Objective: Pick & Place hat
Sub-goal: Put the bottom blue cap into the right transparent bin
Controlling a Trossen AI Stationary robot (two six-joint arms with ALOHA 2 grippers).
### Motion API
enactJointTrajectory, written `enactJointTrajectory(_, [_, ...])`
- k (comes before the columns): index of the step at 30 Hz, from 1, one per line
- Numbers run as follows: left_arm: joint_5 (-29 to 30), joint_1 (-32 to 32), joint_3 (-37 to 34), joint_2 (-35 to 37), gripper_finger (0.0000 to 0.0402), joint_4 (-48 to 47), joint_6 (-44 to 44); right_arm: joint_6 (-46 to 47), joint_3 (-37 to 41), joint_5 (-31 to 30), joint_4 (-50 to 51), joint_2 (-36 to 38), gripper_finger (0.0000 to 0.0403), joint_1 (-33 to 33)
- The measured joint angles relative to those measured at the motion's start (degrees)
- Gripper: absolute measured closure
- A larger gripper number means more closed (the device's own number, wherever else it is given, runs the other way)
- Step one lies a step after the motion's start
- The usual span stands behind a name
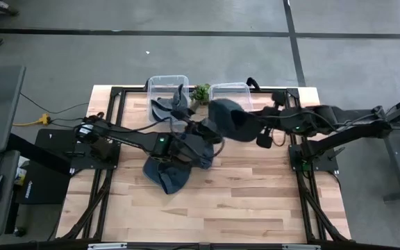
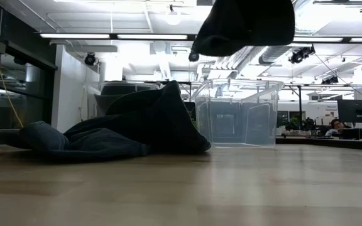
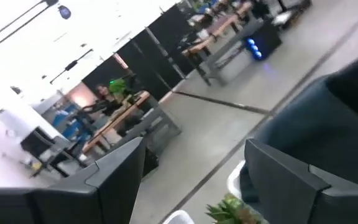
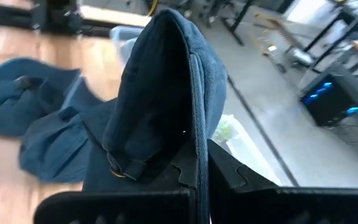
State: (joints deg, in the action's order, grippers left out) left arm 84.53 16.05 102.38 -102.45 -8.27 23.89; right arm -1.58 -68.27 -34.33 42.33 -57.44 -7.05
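Nearest the front edge of the wooden table (image 1: 255,201) the boards lie bare. Toward the middle, a heap of dark blue hats (image 1: 169,173) lies slumped on the wood; in the low view it shows as a rumpled mound (image 2: 118,132) resting flat on the surface.

Over the far side of that heap hangs the left pincer (image 1: 203,142), at the end of the left arm that reaches in from the table's left edge. Its two fingers (image 3: 291,180) stand wide apart with nothing between them, and a dark hat shows just beyond them in its wrist view.

Just to the right of it, above the middle of the table and clear of the wood, the right pincer (image 1: 255,133) is clamped tight on one dark blue hat (image 1: 231,119). In the right wrist view the cloth of this hat (image 4: 160,99) is pinched between the closed fingers (image 4: 241,174) and stands up from them, its strap buckle hanging at one side. In the low view the hat (image 2: 247,25) hangs high above the table.

Along the far edge stand two clear plastic bins: the left bin (image 1: 160,87) has dark hats in it, and the right bin (image 1: 231,90) sits just behind the lifted hat. A small green plant (image 1: 201,92) stands between the two bins.
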Motion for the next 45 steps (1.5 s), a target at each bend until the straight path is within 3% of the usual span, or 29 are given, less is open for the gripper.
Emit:
enactJointTrajectory(4, [-1.7, 0.3, 0.3, 0.7, 0.0128, -6.1, -8.0, -0.9, 0.0, -4.2, 0.1, 3.3, 0.0402, 0.0])
enactJointTrajectory(12, [-12.3, -3.7, -0.7, 0.9, 0.0128, -29.2, -38.1, -2.4, 2.3, -8.7, -1.1, 12.0, 0.0402, -0.1])
enactJointTrajectory(19, [-22.5, -7.4, -3.5, 0.8, 0.0128, -26.5, -39.1, -10.2, 11.2, -10.8, -12.7, 20.1, 0.0402, -0.1])
enactJointTrajectory(27, [-46.4, -13.7, -7.5, 0.8, 0.0128, -10.3, -31.4, -15.6, 18.3, -14.1, -20.4, 26.9, 0.0402, -0.1])
enactJointTrajectory(34, [-65.3, -20.0, -14.1, 0.8, 0.0129, 7.3, -32.1, -17.8, 18.6, -15.3, -22.6, 29.8, 0.0402, -0.1])
enactJointTrajectory(38, [-72.0, -21.9, -16.1, 0.8, 0.0129, 14.0, -33.6, -19.9, 18.6, -14.8, -26.4, 29.8, 0.0402, -0.1])
enactJointTrajectory(45, [-77.0, -22.7, -20.7, 0.8, 0.0129, 29.5, -34.5, -24.0, 21.1, -13.3, -36.5, 29.0, 0.0402, -0.1])
